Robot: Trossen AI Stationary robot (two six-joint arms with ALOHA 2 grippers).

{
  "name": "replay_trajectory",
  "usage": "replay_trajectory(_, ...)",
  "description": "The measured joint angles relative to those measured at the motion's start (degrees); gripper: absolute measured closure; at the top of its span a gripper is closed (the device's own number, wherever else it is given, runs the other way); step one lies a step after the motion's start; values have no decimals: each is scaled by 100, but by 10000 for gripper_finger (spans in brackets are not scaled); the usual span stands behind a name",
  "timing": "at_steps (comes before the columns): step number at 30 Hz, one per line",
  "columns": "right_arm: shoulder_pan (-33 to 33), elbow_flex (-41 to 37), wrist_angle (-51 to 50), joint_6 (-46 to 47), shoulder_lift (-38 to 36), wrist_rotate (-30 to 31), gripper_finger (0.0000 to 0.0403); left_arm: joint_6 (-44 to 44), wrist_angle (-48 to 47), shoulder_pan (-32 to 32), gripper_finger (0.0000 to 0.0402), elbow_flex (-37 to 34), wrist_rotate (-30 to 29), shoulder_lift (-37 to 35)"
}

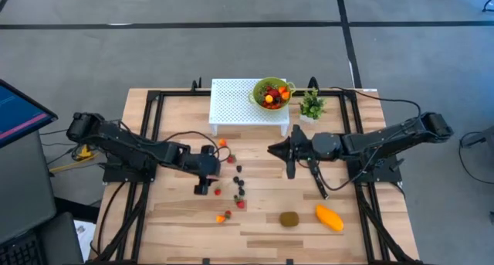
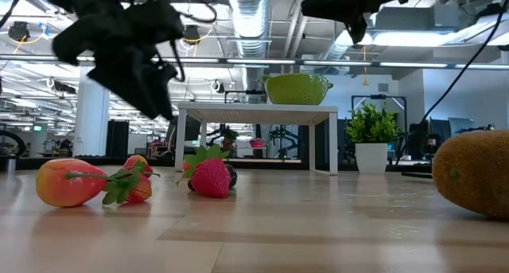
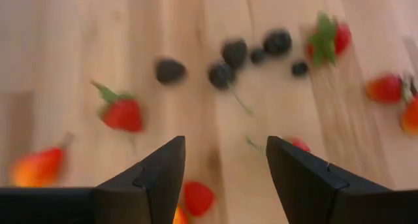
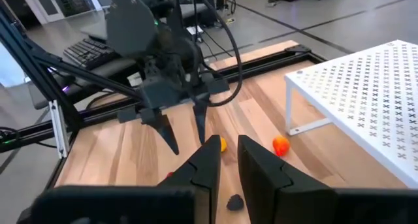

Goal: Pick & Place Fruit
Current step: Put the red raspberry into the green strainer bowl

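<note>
Small fruit lies scattered on the wooden table: red strawberries (image 3: 123,113), dark berries (image 3: 222,74) and orange pieces (image 1: 225,216). My left gripper (image 3: 225,145) hangs open above them, pointing steeply down, with nothing between its fingers; it is clear of the table in the low view (image 2: 155,98). A brown kiwi (image 1: 289,219) and an orange-yellow mango (image 1: 329,217) rest near the front right. My right gripper (image 1: 272,150) is held level above the table's middle, pointing left, its fingers (image 4: 212,159) a narrow gap apart and empty.
A green bowl (image 1: 272,93) holding fruit stands on a white perforated stand (image 1: 239,103) at the back. Beside the stand is a small potted plant (image 1: 311,105). A slim black knife (image 1: 318,181) lies under the right arm. Black frame rails (image 1: 150,134) run along both table sides.
</note>
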Motion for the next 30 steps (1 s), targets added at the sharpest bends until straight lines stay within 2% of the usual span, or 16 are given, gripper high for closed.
replay_trajectory(3, -4, 0, 109, -1, 5, 0, 355, 7, 3, -1, 195, -175, 215, 0)
replay_trajectory(12, -176, 0, 283, -2, 4, 7, 355, 410, -56, 390, 215, -314, 215, 98)
replay_trajectory(23, -162, 0, 273, -44, 4, -24, 355, 602, -3, 477, 221, -298, 529, 1110)
replay_trajectory(30, -162, 0, 264, -44, 4, -28, 355, 578, 4, 477, 222, -293, 533, 1203)
